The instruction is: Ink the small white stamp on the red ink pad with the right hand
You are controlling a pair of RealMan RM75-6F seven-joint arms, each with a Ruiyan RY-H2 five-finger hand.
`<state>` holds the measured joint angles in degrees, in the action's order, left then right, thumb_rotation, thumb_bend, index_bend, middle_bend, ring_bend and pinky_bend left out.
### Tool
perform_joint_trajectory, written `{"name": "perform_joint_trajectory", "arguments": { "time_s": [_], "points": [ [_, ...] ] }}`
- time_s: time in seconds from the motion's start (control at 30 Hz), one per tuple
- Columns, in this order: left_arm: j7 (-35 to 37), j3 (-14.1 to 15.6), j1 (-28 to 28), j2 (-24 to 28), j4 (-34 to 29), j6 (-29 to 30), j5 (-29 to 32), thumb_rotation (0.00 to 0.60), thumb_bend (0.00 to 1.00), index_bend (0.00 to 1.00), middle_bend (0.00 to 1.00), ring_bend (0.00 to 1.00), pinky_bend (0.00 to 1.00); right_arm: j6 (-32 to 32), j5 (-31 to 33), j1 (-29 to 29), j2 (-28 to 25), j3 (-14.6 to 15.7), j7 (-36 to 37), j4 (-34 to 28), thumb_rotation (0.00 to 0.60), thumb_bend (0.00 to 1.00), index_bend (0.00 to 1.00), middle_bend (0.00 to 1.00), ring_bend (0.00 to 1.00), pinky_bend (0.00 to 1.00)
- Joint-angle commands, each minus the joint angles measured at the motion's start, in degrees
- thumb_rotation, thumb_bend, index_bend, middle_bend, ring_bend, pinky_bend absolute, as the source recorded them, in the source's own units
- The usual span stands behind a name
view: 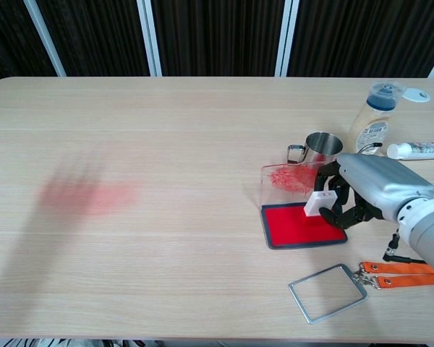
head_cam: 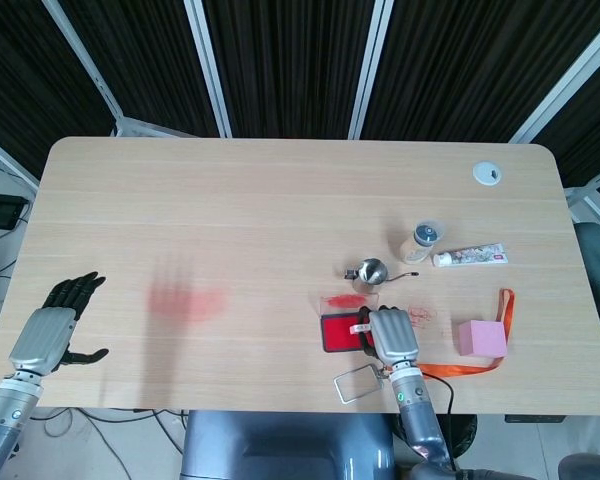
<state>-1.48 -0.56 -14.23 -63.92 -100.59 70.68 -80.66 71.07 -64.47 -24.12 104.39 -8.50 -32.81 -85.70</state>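
Metal frame [view: 327,291] nearest the front edge, orange lanyard [view: 398,271] to its right. Right hand [view: 362,195] pinches small white stamp [view: 317,203] over the far right part of the red ink pad [view: 301,225]; cannot tell if the stamp touches the pad. Clear lid [view: 289,178] with red smear just behind pad. Steel cup [view: 322,147], bottle [view: 372,121], tube [view: 417,150] further back. Left hand [head_cam: 52,322] at table's front left corner, fingers apart, holding nothing. Pink block [head_cam: 480,338] right of the right hand.
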Motion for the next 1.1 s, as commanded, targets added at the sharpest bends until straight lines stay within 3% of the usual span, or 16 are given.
{"name": "perform_joint_trajectory", "arguments": {
  "time_s": [0.03,1.1],
  "points": [
    [0.0,0.0,0.0,0.0,0.0,0.0,0.0,0.600,0.01,0.00,0.00,0.00,0.00,0.2,0.1,-0.2,-0.1,-0.2,-0.6,-0.5,0.600,0.60,0.76,0.65,0.49,0.51],
    [0.6,0.1,-0.2,0.2,-0.1,-0.3,-0.2,0.600,0.01,0.00,0.00,0.00,0.00,-0.5,3.7,-0.3,3.9,0.5,-2.9,3.8,0.600,0.60,0.77,0.66,0.49,0.51]
  ]
}}
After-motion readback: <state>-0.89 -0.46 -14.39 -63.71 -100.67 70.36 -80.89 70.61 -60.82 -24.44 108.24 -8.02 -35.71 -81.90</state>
